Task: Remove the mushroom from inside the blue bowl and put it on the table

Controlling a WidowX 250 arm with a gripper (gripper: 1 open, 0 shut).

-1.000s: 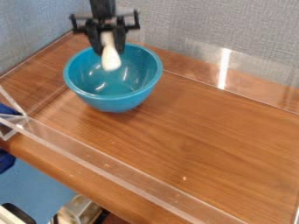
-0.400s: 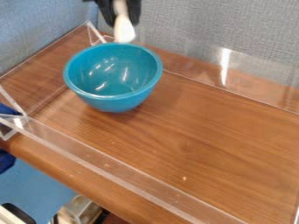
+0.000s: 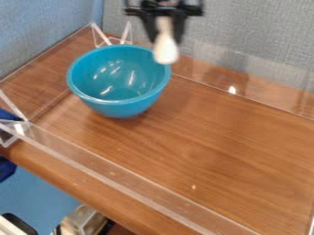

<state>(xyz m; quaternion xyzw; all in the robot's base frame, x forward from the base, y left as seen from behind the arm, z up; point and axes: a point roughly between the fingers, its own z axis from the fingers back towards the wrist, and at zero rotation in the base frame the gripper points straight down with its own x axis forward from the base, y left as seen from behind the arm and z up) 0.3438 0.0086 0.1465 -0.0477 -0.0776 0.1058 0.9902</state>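
One mushroom, formerly over blue bowl, now right of it, gripped by fingers.

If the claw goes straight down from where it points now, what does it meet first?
Probably the bare table, just right of the blue bowl. The claw holds the mushroom, so that would touch first. Depth is uncertain.

A grey-blue textured wall stands behind and beside the fingers. Well below them, at the lower left, something blue and a pale, blurred object lie off the worktop.
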